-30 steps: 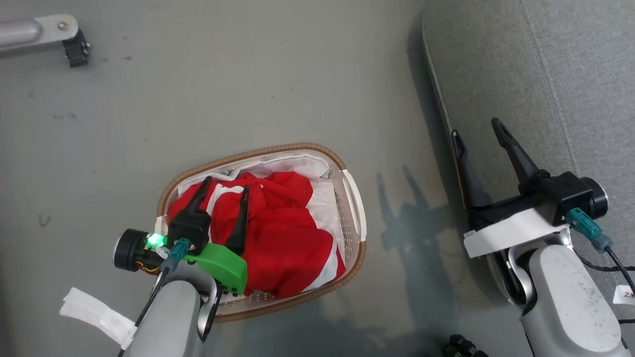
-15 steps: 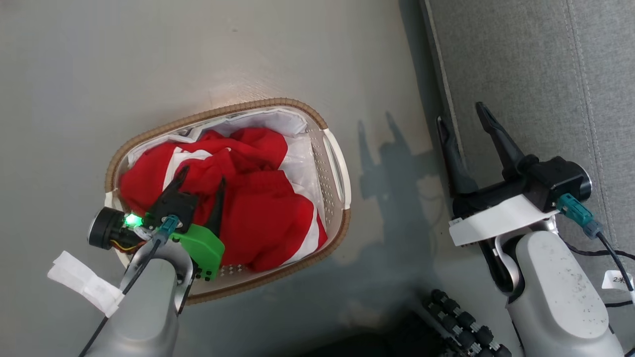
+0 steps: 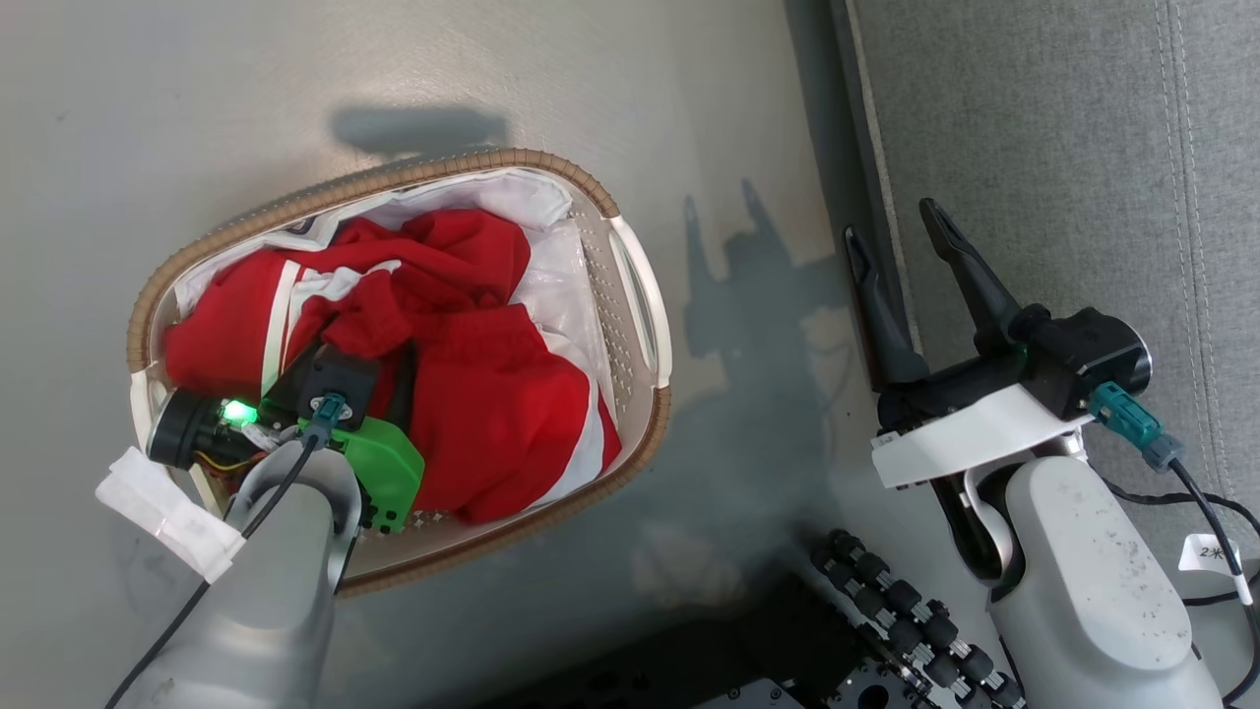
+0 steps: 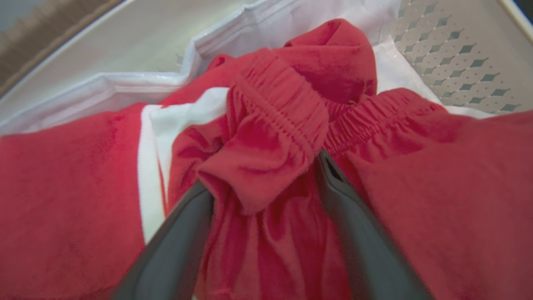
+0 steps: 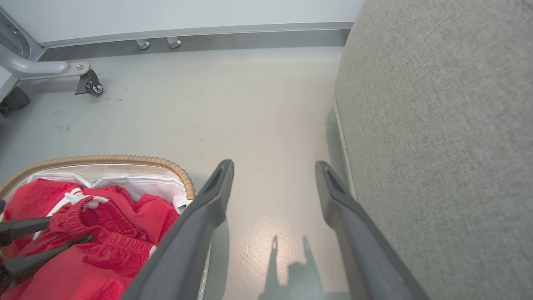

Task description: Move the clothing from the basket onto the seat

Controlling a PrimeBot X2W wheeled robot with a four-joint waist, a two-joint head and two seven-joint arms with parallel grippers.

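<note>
**One finger tip lost under red fabric**

In the basket (image 3: 394,175) lies the clothing (image 3: 472,414). The left gripper (image 4: 264,171) is spread wide w/ a fold between its fingers, not pinched, one tip hidden. The forearm (image 3: 266,571) covers the basket's near rim. Over the edge of the seat (image 3: 1043,148) the right gripper (image 3: 891,222) gapes empty. Bare floor (image 3: 748,148) lies between basket & seat.

Bright light, glare and shadows on floor (image 3: 591,79), wrist close-up blurred

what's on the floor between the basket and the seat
Nothing: bare grey floor runs from basket to seat, as the head view shows.
</note>
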